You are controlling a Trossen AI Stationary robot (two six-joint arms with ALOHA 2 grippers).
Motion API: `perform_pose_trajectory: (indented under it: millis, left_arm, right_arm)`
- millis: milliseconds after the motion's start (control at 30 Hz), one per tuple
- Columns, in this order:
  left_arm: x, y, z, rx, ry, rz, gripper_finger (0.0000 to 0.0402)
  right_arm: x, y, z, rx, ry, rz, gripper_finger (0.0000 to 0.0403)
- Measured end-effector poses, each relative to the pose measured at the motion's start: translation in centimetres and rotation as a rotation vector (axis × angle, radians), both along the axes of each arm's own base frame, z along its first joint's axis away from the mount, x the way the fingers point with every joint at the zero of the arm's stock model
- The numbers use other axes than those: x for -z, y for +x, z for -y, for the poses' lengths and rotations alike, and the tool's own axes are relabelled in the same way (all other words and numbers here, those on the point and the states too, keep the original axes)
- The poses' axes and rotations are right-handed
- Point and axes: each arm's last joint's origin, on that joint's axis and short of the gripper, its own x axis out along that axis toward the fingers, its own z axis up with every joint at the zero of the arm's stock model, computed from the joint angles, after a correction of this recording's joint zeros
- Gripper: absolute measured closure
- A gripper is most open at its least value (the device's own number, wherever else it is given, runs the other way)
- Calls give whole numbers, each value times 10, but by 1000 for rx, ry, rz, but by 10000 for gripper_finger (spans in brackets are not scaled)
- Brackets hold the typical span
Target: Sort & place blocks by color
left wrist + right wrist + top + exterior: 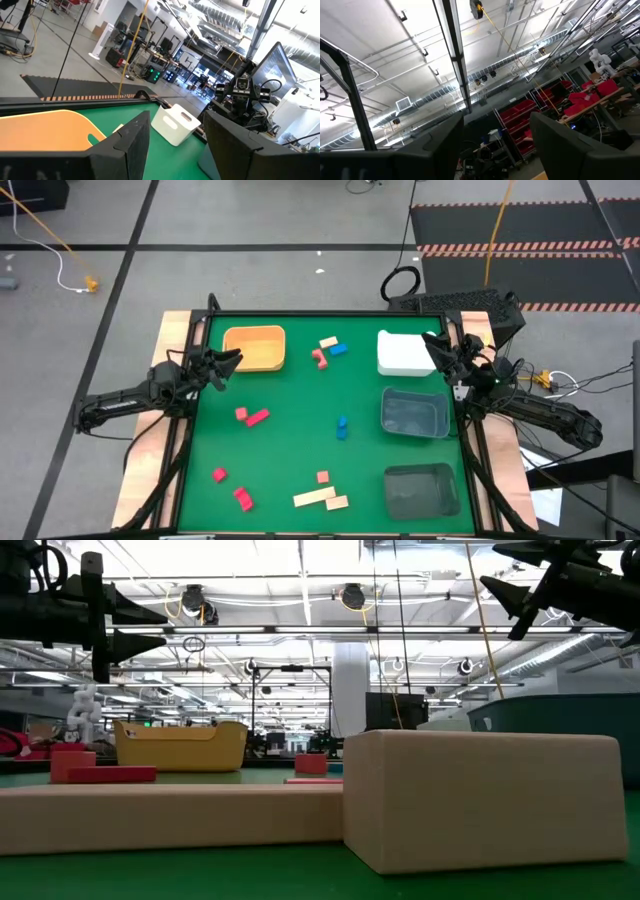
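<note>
Both arms parked at the table point(200, 500) sides; left gripper point(232, 360) up in the air, fingers apart, nothing in it, orange tray point(255, 347) just beside its tip; right gripper point(432, 343) likewise apart & empty, over the white tray point(402, 352); blocks point(320, 498) lie scattered on the green, well away from both.

The blocks point(322, 500) lie scattered across the table point(290, 450), some in a cluster toward the far edge between two trays, others spread over the left half and along the near edge. One tray point(255, 347) sits at the far left, another point(403, 352) at the far right, with two bins point(414, 414) in line before it down the right side.
</note>
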Motion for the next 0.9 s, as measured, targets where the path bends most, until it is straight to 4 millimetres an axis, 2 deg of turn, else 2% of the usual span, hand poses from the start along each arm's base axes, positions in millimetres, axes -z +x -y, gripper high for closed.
perform_pose_trajectory:
  millis: [700, 900]
  left_arm:
    - [-2, 0, 0, -7, 30, 6, 215]
    - [-9, -2, 0, -31, 12, 95, 215]
  right_arm:
    - [0, 0, 0, 0, 0, 0, 181]
    - [0, 0, 0, 0, 0, 0, 181]
